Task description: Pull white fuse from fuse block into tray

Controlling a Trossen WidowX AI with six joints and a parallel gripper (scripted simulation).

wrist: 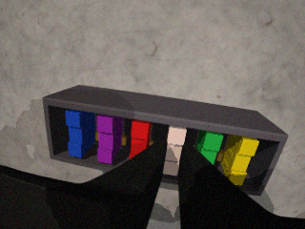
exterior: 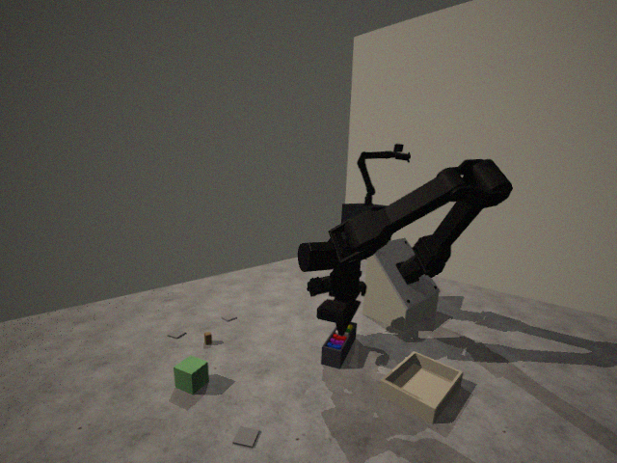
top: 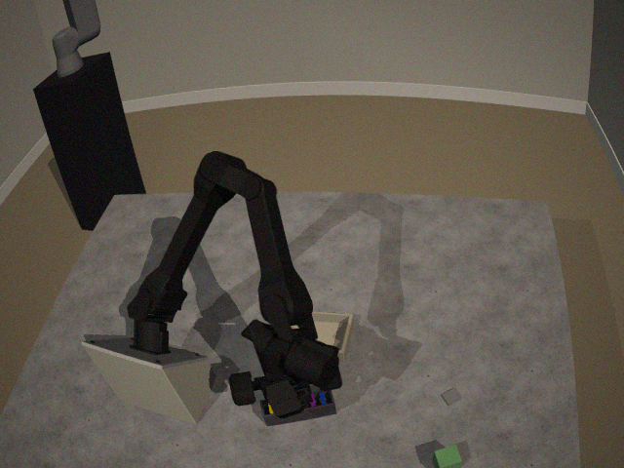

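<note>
Arm point(exterior: 423, 197) bent low, jaws narrowly parted.

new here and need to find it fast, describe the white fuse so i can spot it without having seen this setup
Find the dark grey fuse block on the table under the gripper. Six coloured fuses stand in a row inside it. The white fuse is fourth from the blue end, between the red fuse and the green fuse, straddled by the fingers; it is the only pale one.

1. A green cube point(exterior: 190, 374) sits on the grey mat point(exterior: 124, 398), near the front left in the exterior view.
2. A small brown cylinder point(exterior: 207, 338) stands farther back, apart from the cube.
3. Flat grey tiles point(exterior: 246, 436) lie scattered around them.
4. A tall black cabinet point(top: 88, 140) stands at the far left, off the mat.
</note>
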